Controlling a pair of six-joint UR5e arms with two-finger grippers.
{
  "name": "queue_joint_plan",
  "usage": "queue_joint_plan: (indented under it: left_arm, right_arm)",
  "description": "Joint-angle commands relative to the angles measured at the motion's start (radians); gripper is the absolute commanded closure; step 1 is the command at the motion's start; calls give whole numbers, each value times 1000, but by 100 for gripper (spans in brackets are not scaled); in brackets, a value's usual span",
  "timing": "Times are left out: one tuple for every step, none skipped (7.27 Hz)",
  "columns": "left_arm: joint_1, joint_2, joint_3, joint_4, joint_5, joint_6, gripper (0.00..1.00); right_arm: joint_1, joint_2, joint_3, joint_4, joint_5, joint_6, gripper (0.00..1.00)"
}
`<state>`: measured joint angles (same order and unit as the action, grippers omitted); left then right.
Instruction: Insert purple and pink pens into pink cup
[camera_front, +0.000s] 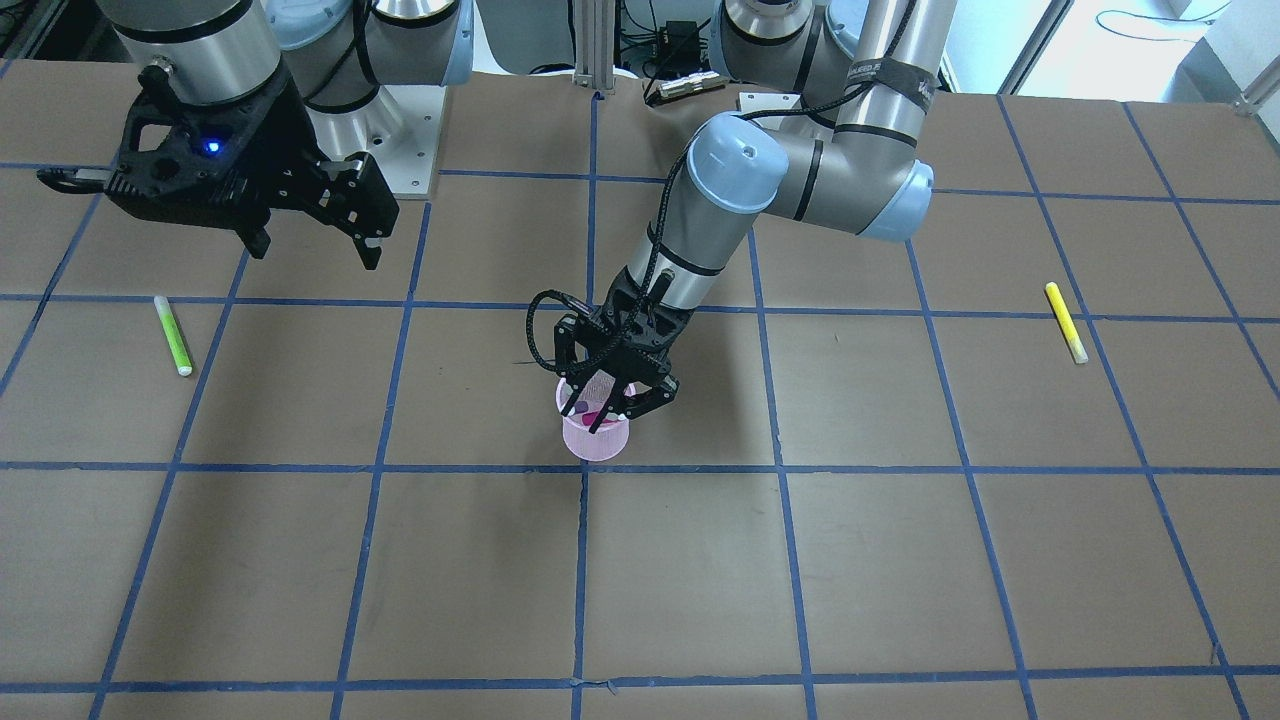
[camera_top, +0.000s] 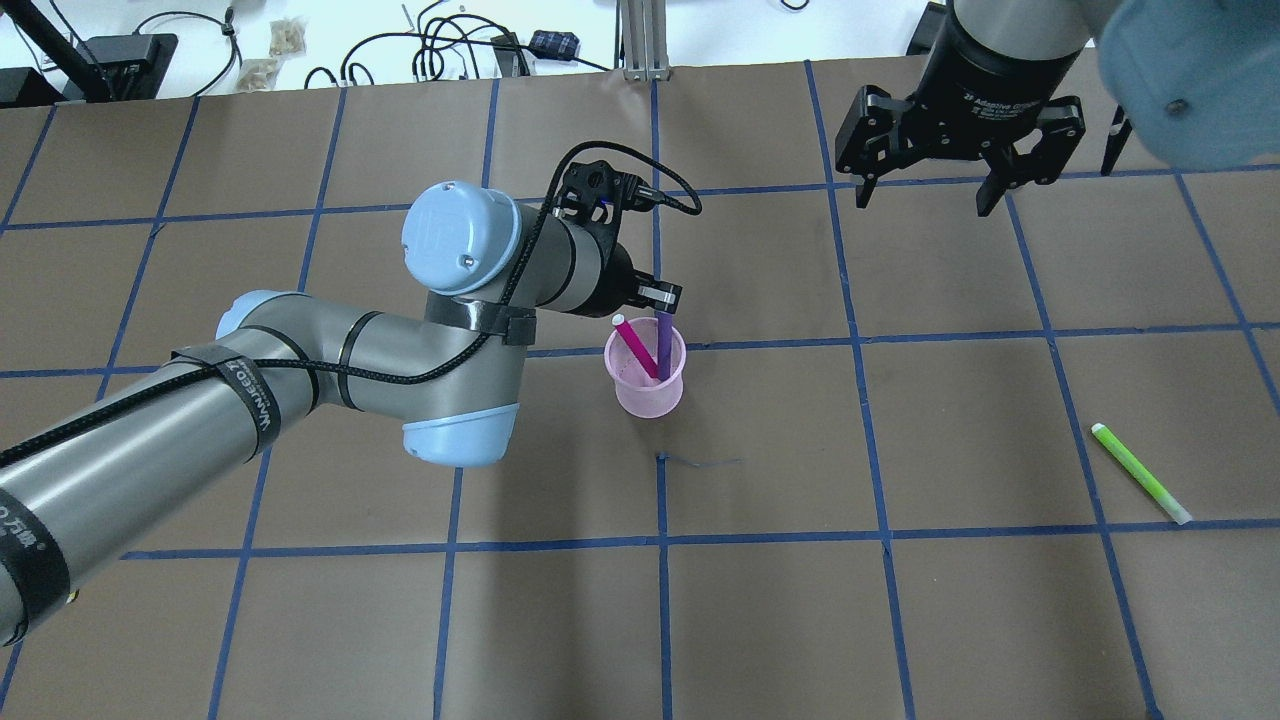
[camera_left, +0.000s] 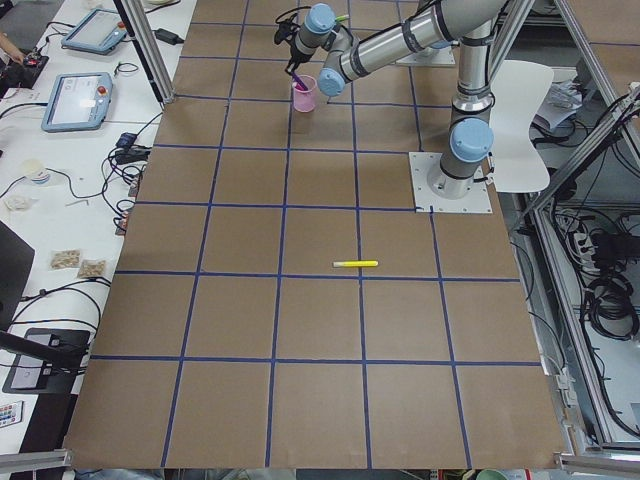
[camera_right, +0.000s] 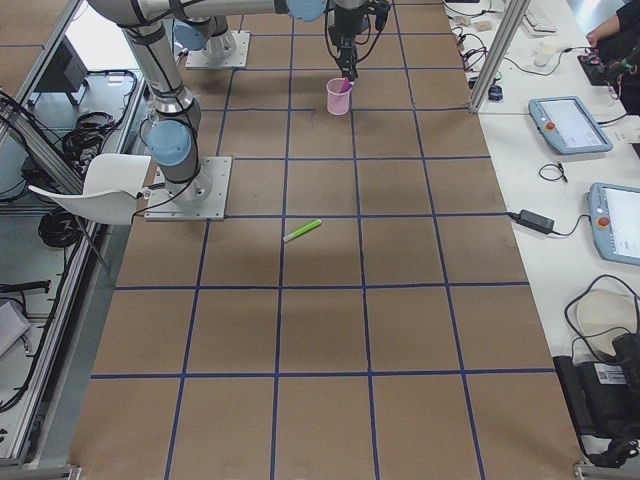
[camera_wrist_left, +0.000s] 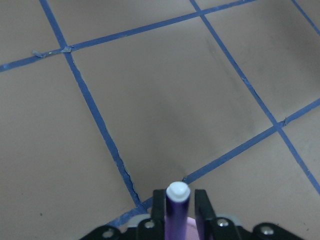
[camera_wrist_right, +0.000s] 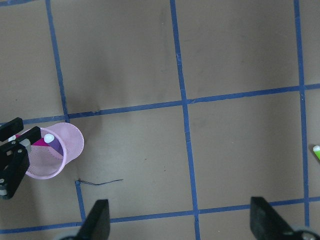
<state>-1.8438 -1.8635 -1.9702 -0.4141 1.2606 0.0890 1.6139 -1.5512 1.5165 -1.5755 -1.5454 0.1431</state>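
Note:
The pink mesh cup (camera_top: 650, 395) stands near the table's middle, also in the front view (camera_front: 595, 440) and the right wrist view (camera_wrist_right: 50, 160). A pink pen (camera_top: 635, 347) leans inside it. A purple pen (camera_top: 664, 345) stands upright in the cup. My left gripper (camera_top: 660, 300) is over the cup's rim, and in the left wrist view (camera_wrist_left: 178, 200) its fingers open around the purple pen's (camera_wrist_left: 177, 210) white-capped top. My right gripper (camera_top: 920, 195) hangs open and empty above the table, far from the cup.
A green highlighter (camera_top: 1140, 473) lies on the table on my right side. A yellow highlighter (camera_front: 1066, 322) lies on my left side. Blue tape lines grid the brown table. Cables and devices sit beyond the far edge.

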Motion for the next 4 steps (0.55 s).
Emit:
queue_joint_plan:
  left_arm:
    - [0, 3, 8, 0, 17, -5, 19]
    - [8, 19, 30, -24, 20, -5, 19]
    - [18, 35, 91, -169, 54, -3, 19]
    - [41, 50, 222, -413, 97, 1, 15]
  right_arm:
    - [-5, 0, 1, -1, 15, -27, 0]
    - [-6, 0, 1, -1, 16, -28, 0]
    - [-6, 0, 1, -1, 15, -33, 0]
    - [-8, -3, 1, -1, 15, -36, 0]
